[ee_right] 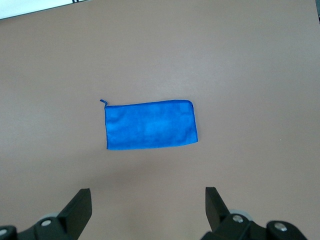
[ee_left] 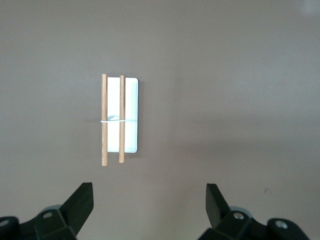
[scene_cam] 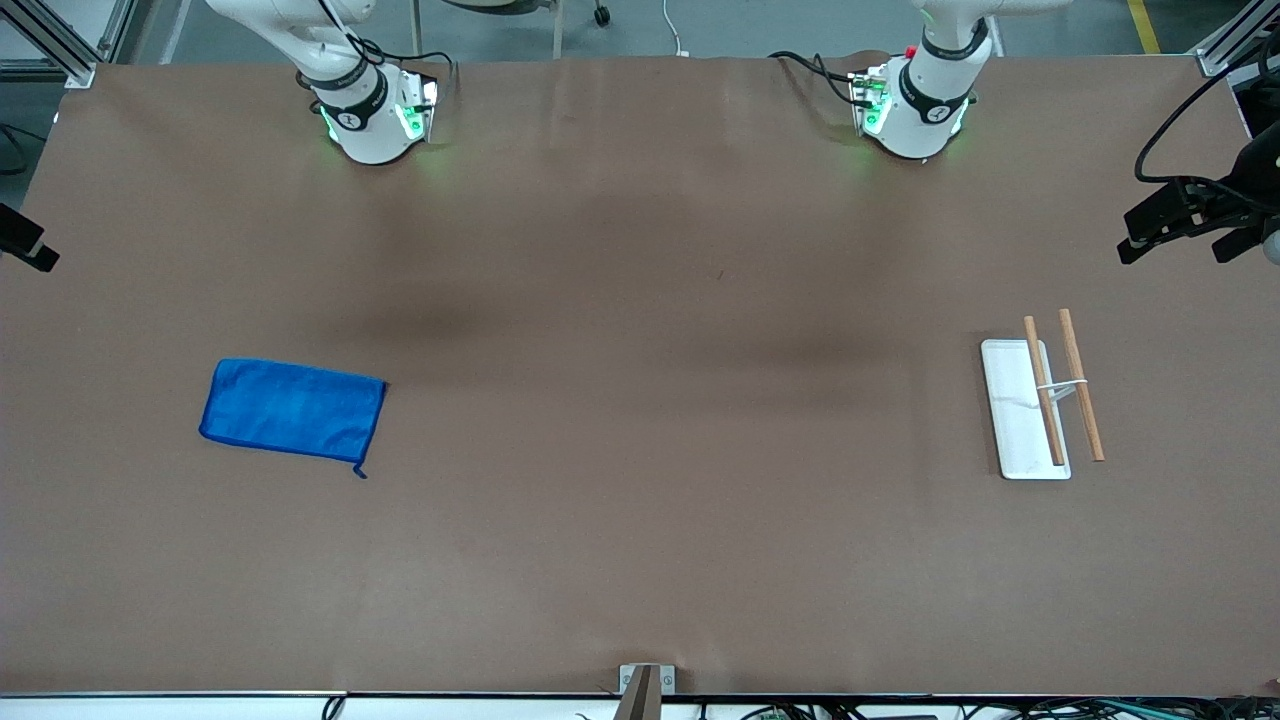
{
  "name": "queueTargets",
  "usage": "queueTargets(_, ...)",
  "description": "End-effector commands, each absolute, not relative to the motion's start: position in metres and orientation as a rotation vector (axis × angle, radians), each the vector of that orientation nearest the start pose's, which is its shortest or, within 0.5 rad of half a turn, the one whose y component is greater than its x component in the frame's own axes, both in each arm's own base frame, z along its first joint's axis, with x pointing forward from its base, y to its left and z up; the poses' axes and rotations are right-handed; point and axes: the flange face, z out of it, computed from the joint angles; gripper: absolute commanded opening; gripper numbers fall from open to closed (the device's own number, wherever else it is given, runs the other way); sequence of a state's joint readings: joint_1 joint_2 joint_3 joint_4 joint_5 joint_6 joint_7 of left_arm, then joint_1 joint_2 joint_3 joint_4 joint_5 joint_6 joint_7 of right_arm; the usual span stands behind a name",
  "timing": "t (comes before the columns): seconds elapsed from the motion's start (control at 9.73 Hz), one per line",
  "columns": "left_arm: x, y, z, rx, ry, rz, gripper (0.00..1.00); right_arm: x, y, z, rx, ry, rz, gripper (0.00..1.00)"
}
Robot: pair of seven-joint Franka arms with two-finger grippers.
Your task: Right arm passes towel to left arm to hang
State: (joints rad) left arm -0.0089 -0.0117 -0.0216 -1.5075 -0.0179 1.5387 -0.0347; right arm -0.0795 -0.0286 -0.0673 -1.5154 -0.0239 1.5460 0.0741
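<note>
Blue towel (scene_cam: pixel 293 410) lies flat on the brown table (scene_cam: pixel 640 520), toward the right arm's end, folded into a rectangle. Its loop tag (scene_cam: pixel 359 471) pokes out from the corner nearest the front camera. Nothing touches it.

Right gripper (ee_right: pixel 148 207) hangs high over the table with the towel (ee_right: pixel 150 125) in its wrist view, well clear of the cloth. Fingers (ee_right: pixel 80 207) spread wide, nothing between them.

Left gripper (ee_left: pixel 148 205) is likewise up in the air, over the table near the white tray (ee_left: pixel 131 115). Fingers (ee_left: pixel 81 205) wide apart, holding nothing.

Tray (scene_cam: pixel 1008 420) sits toward the left arm's end, well apart from the towel. Two wooden rods run along its length: one (scene_cam: pixel 1044 390) over the tray, the other (scene_cam: pixel 1081 384) just beside its edge, over bare table. A thin white band (scene_cam: pixel 1062 386) joins the rods about mid-length.

The left gripper shows at the right edge of the front view; the arm bases (scene_cam: pixel 365 110) appear along the top of it, with green lights lit.
</note>
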Motion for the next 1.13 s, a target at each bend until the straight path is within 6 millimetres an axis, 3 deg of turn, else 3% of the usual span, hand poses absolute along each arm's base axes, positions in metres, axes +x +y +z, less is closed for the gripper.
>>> queueTargets(0.0,0.55,-0.017,0.643,-3.143,0.012,-0.029,0.99,0.534,-0.086,0.663,-3.138,0.342,-0.088,1.0)
queueTargets(0.51,0.551,-0.015,0.642,-3.143,0.0,-0.029,0.99,0.535,-0.085,0.663,-3.137,0.342,-0.088,1.0)
queueTargets(0.72,0.551,-0.013,0.645,-3.14,-0.029,-0.039,0.99,0.537,-0.084,0.653,-3.138,0.337,-0.062,1.0)
queueTargets(1.03,0.551,-0.012,0.656,-3.151,-0.036,-0.074,0.99,0.578,-0.069,0.555,-3.15,0.275,0.12,1.0)
